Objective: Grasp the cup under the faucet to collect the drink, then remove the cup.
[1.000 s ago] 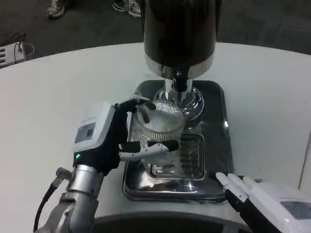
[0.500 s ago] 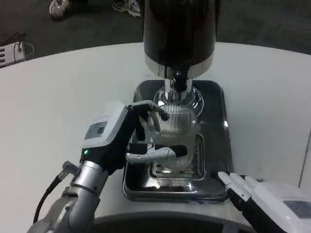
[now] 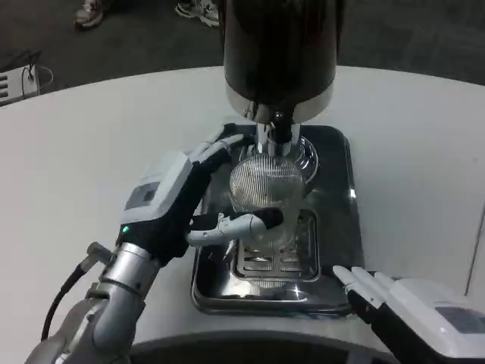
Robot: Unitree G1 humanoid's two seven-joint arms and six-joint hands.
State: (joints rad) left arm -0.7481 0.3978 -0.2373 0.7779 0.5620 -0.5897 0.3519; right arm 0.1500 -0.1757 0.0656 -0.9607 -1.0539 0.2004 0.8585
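The left hand (image 3: 182, 201) released the upright cup (image 3: 267, 196) directly below the faucet (image 3: 277, 130) — the right hand (image 3: 394, 303) waited open, farther away.

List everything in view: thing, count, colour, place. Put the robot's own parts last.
Drink dispenser: one, dark body with chrome base, at the table's far middle.
Faucet: one, black and chrome, under the dispenser, above the cup.
Cup: one, clear ribbed, over the drip grate, released.
Tray: one, shiny metal, beneath the dispenser.
Table: one, white.
Shoes: on the dark floor at the top edge, cropped.
Power strip: one, white, on the floor at far left.
Left robot hand: one, white and black, open by the cup.
Right robot hand: one, white and black, at the lower right, holding nothing.
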